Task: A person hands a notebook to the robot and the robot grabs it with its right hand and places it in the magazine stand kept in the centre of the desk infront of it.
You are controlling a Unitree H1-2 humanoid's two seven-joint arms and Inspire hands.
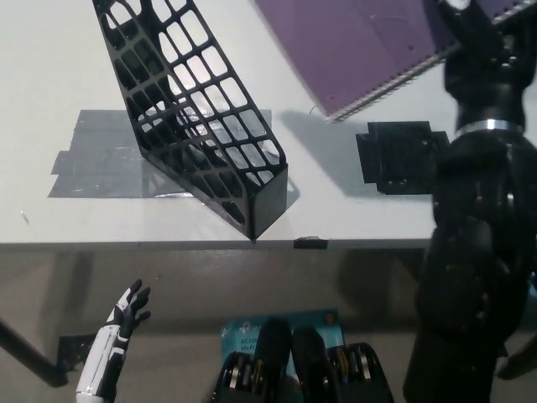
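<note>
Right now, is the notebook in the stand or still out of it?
Out. The purple notebook is held by the black right hand above the desk, right of the black stand.

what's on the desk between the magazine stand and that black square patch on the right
Nothing: in the head view only bare white desk lies between the magazine stand and the black patch. The purple notebook in the right hand hangs farther back.

Black right hand [471, 34] at far right gripping a purple spiral notebook [357, 46] raised above the white desk [50, 75], black mesh magazine stand [195, 117] left of it on grey tape [92, 155], black tape patch [403, 157] right, white left hand [126, 315] with fingers apart, low near left
</note>
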